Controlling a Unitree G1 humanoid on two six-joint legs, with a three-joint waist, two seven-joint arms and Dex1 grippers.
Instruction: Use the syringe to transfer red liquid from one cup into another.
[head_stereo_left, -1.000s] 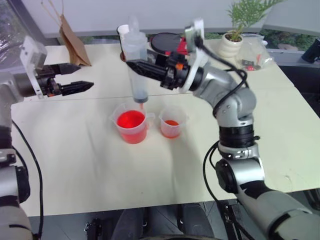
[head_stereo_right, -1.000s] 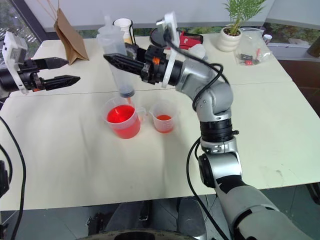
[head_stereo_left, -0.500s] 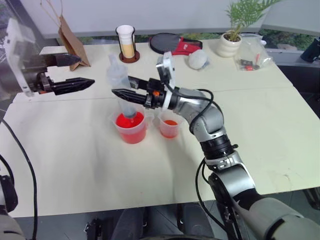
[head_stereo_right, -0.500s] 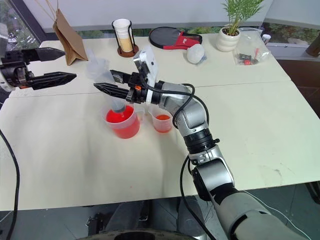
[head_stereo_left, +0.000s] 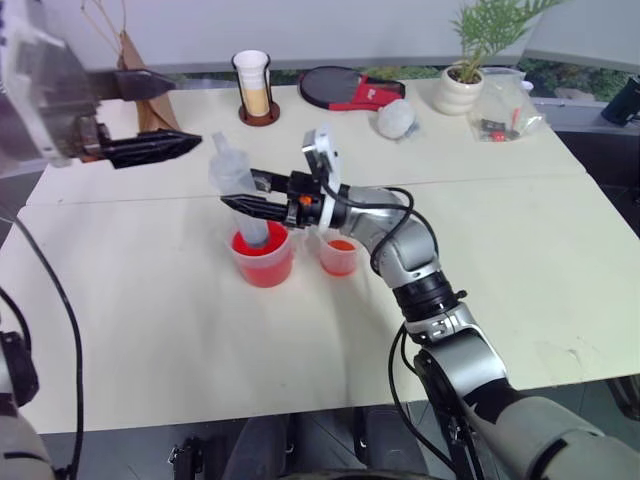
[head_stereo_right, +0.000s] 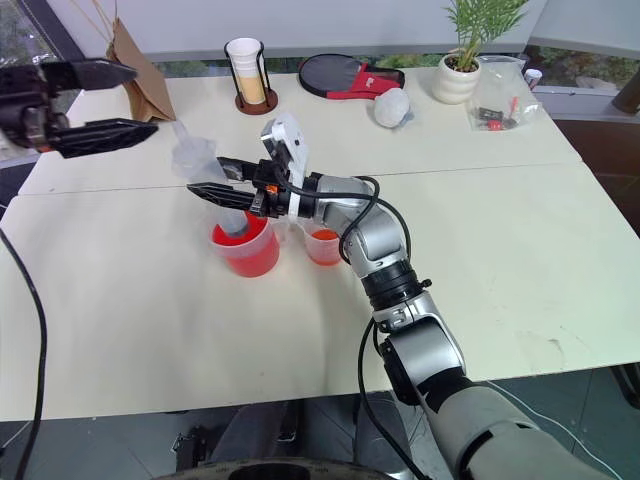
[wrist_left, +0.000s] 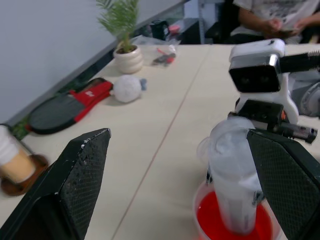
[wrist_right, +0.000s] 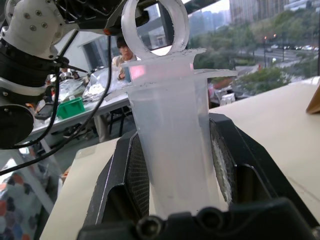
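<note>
The syringe (head_stereo_left: 240, 195) stands nearly upright with its lower end down inside the larger cup (head_stereo_left: 263, 256), tip in the red liquid (head_stereo_left: 262, 246), at the middle of the bench (head_stereo_left: 150, 310). The right gripper (head_stereo_left: 250, 192) has its fingers clamped on the barrel partway up, reaching in from the right. The plunger ring (wrist_right: 152, 22) sits close against the barrel flange, so the plunger looks fully pushed in. The smaller cup (head_stereo_left: 339, 254) stands just right of the larger one, holding a little red. The left gripper (head_stereo_left: 165, 115) hovers at the far left, above plunger height, fingers wide apart and holding nothing.

The step in hand appears to be the draw. Next, the left fingers probably need to take the plunger ring and pull it up while the right keeps the barrel steady.
</note>
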